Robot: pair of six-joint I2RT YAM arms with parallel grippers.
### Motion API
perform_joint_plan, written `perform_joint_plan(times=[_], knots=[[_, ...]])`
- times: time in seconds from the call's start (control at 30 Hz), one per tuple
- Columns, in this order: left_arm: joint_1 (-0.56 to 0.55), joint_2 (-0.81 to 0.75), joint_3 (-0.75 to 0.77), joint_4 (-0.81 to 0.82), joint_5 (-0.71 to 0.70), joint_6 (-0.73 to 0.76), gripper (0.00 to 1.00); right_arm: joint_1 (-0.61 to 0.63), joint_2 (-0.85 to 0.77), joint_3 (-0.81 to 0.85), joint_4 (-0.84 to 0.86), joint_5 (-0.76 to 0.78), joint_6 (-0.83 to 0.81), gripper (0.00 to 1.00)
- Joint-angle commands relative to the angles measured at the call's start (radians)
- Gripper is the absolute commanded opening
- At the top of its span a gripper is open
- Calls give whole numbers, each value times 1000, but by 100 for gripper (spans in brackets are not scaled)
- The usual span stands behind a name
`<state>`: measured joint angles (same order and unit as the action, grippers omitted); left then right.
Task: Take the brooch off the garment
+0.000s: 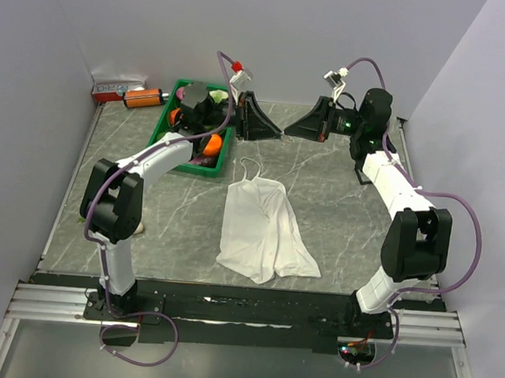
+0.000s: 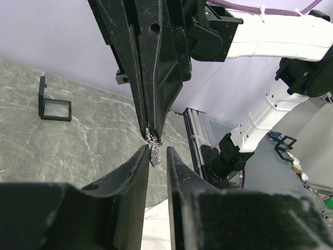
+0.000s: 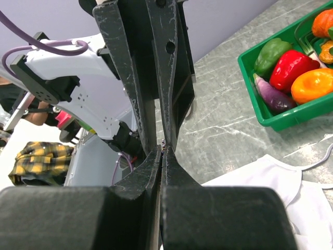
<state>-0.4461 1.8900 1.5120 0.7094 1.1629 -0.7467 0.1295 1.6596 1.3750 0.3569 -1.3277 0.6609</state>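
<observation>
Grey desk (image 1: 338,213) holds the garment (image 1: 262,229). My right end effector (image 3: 161,148) pinches the brooch (image 2: 154,146), left end effector (image 2: 157,151) slightly spread; mistimed release drops it.

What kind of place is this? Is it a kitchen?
Probably not: it looks like a robot test bench. The left arm and right arm are mounted on a walled-in table, with a green bin of vegetables and a white top.
</observation>
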Motion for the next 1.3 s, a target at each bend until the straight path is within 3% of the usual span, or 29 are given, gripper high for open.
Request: perform_joint_plan(times=[0.0, 0.4, 0.53, 0.6, 0.73, 0.8, 0.87, 0.9, 1.0, 1.03, 1.1, 1.13, 1.27], knots=[[6, -15, 13, 82, 46, -25, 20, 4, 12, 48, 30, 10, -6, 0], [4, -5, 20, 9, 70, 32, 10, 7, 35, 67, 62, 12, 20, 0], [4, 1, 30, -36, 75, 56, 25, 13, 43, 79, 71, 12, 22, 0], [3, 4, 33, -36, 80, 60, 24, 15, 49, 84, 74, 12, 23, 0], [3, 11, 37, -36, 90, 64, 14, 16, 55, 90, 74, 12, 23, 0], [4, 14, 39, -30, 95, 56, 1, 18, 58, 96, 62, 12, 16, 0], [4, 14, 39, -27, 95, 55, 1, 18, 61, 99, 62, 13, 19, 0], [4, 14, 39, -25, 93, 53, 1, 19, 62, 99, 56, 12, 16, 3], [9, 3, 39, -27, 84, 53, 1, 7, 49, 113, 18, -10, -41, 30], [10, 1, 39, -27, 84, 55, 1, -2, 46, 121, -8, -10, -64, 58], [20, -6, 37, -28, 93, 53, 1, -31, 34, 140, -45, -30, -118, 66], [21, -9, 34, -25, 96, 56, 1, -37, 31, 148, -88, -37, -142, 80], [24, -22, 31, -33, 106, 67, 1, -39, -7, 214, -434, 7, -467, 85]])
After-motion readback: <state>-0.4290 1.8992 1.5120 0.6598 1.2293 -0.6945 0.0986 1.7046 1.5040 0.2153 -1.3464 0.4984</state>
